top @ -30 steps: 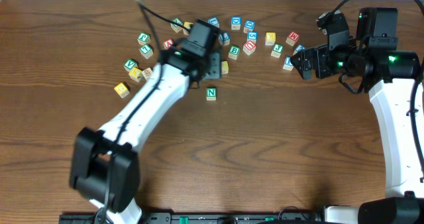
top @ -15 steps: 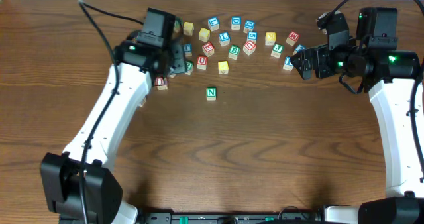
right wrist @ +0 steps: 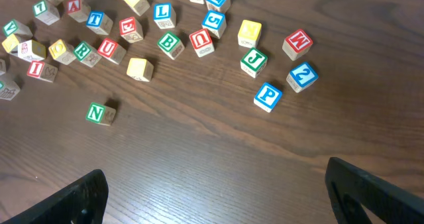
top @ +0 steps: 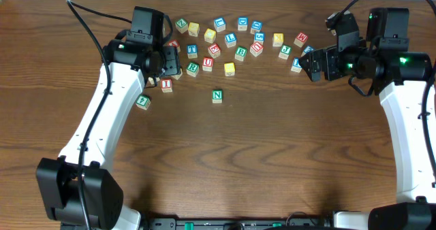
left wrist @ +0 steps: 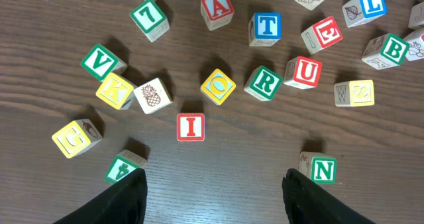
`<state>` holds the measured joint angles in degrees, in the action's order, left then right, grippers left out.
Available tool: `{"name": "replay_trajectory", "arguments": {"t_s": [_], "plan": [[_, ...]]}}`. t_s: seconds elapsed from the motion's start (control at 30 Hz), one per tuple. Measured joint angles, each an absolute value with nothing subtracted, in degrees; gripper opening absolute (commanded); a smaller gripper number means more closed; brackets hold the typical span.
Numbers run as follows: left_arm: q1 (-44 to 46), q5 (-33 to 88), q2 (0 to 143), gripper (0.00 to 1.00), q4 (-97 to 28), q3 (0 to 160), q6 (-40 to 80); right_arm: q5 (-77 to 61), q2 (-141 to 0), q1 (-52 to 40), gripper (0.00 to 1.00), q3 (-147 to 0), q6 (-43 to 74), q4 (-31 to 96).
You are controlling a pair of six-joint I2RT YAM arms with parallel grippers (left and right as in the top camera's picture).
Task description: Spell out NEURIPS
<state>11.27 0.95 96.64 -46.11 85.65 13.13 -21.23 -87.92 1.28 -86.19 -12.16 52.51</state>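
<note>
One wooden desk [top: 272, 162] is carrying everything. Two white arms are reaching over it, the left arm [top: 109, 114] and the right arm [top: 409, 141]. The left end effector [left wrist: 213, 181] is hanging over the left part of the scatter with its fingers apart and nothing between them. The right end effector [right wrist: 215, 184] is holding its fingers wide apart and empty at the right end. More than twenty small letter cubes are lying across the far half of the desk, and six task letters are readable. The green N cube [top: 216, 95] is sitting alone, nearer than most of the rest. The red I cube [left wrist: 191, 127] is lying ahead of the left fingers, untouched. The green R cube [left wrist: 264, 82] and red U cube [left wrist: 307, 71] are lying side by side, with the red E cube [left wrist: 325, 32] beyond them. The blue P cube [right wrist: 268, 96] is showing only in the right wrist and overhead views. The left wrist view is showing a green V cube [left wrist: 99, 61] and a yellow K cube [left wrist: 116, 91] that the arm is hiding from overhead. The S cannot be identified with certainty.
</note>
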Motion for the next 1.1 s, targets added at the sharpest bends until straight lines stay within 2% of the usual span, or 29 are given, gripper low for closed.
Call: {"name": "replay_trajectory", "arguments": {"t_s": [1.1], "plan": [[11.29, 0.49, 98.06, 0.65, -39.53, 85.65, 13.04, -21.23, -87.92, 1.28, 0.99, -86.19, -12.16, 52.53]]}}
